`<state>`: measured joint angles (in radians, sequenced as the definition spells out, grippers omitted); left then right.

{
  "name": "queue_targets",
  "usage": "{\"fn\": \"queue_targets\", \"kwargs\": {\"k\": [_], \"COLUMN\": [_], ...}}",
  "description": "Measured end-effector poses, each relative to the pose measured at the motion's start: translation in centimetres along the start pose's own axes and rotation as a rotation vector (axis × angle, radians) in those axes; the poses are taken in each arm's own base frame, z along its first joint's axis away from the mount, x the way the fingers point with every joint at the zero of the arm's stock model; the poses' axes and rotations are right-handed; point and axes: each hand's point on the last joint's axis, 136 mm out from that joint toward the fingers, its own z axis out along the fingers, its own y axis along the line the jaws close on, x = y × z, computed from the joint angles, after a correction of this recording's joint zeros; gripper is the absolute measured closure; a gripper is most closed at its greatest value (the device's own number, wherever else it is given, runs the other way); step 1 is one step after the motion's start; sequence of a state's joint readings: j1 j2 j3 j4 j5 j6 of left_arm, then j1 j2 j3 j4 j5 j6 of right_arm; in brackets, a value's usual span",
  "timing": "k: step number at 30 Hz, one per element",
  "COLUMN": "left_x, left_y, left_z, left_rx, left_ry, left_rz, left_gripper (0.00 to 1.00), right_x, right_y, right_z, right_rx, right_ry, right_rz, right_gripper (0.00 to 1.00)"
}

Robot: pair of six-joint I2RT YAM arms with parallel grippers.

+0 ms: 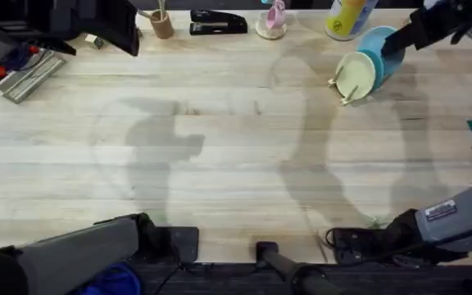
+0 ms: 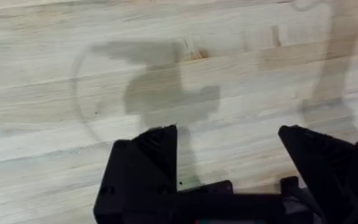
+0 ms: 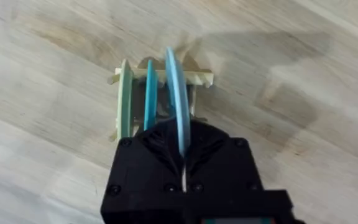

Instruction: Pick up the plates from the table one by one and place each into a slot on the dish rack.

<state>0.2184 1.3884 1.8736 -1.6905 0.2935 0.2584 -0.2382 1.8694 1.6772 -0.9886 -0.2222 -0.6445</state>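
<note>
Three plates stand on edge in the dish rack (image 3: 160, 79) as I read the right wrist view: a pale yellow plate (image 3: 124, 99), a teal plate (image 3: 150, 93) and a light blue plate (image 3: 178, 99), side by side, each in its own slot between the pegs. My right hand (image 3: 183, 146) is pinching the rim of the light blue plate, its black fingers pressed against both faces of the plate.

From overhead, I see the rack (image 1: 344, 88) at the far right of the counter (image 1: 220, 147), with the pale yellow plate (image 1: 356, 75) facing the camera and the light blue plate (image 1: 379, 45) behind it, the right hand (image 1: 393, 45) reaching it from the far right edge. A yellow bottle (image 1: 349, 18) stands just beyond the rack. A black stapler (image 1: 218, 22) and a wooden cup of sticks (image 1: 161, 22) sit along the far edge.

My left hand (image 2: 229, 146) hangs over bare counter (image 2: 166, 74) toward the far left, fingers spread wide with nothing between them
</note>
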Motion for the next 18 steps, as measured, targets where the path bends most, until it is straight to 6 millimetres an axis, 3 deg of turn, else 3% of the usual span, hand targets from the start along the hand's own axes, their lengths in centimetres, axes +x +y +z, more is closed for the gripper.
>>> {"fn": "queue_targets", "kwargs": {"k": [18], "left_x": [0.00], "left_y": [0.00], "left_z": [0.00], "left_rx": [0.000], "left_ry": [0.000], "left_rz": [0.000], "left_gripper": [0.006], "right_x": [0.37], "right_y": [0.26], "right_z": [0.00], "right_rx": [-0.010], "right_ry": [0.015], "right_rz": [0.042], "right_gripper": [0.971]}}
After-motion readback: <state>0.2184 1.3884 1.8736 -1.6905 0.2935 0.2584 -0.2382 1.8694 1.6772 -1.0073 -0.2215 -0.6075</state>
